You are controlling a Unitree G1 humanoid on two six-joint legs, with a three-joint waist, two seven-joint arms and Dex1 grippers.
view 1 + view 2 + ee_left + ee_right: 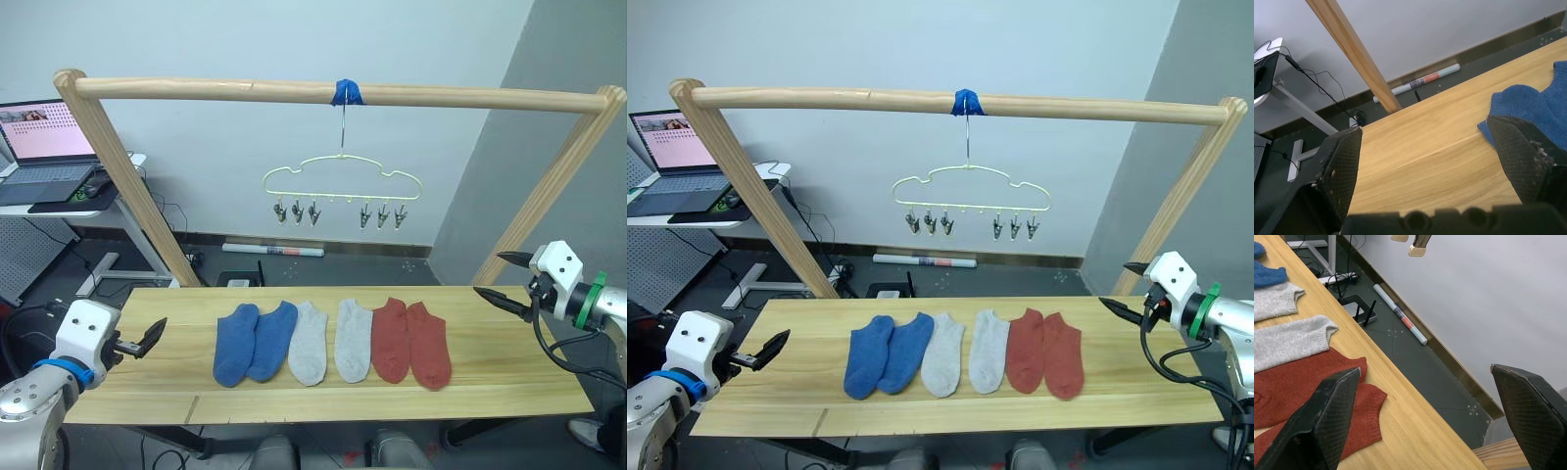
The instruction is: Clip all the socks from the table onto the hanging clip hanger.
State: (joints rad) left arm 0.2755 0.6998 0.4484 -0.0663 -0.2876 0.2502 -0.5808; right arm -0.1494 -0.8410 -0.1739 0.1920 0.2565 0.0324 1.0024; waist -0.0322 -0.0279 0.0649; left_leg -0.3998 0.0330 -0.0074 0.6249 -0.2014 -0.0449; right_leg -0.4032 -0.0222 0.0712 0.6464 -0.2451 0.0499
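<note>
6 socks flat on the table [509, 377], none clipped yet; both my grippers empty and spread wide.

Eye views: blue pair [253, 342], grey pair [331, 341] and red pair [412, 342] lie in a row at mid-table, neighbours touching or overlapping. Clip hanger [342, 182] hangs from the wooden pole [245, 91] above and behind them, its 6 clips bare. Left gripper [142, 342] hovers at the table's left end, right gripper [505, 279] at its right end, both apart from the socks.
Left wrist view: fingers parted, blue sock [1535, 110] just ahead.
Right wrist view: fingers parted, red cuffs [1359, 394] nearest. I judge the socks light, limp, grippy; best pinched at the cuff.
</note>
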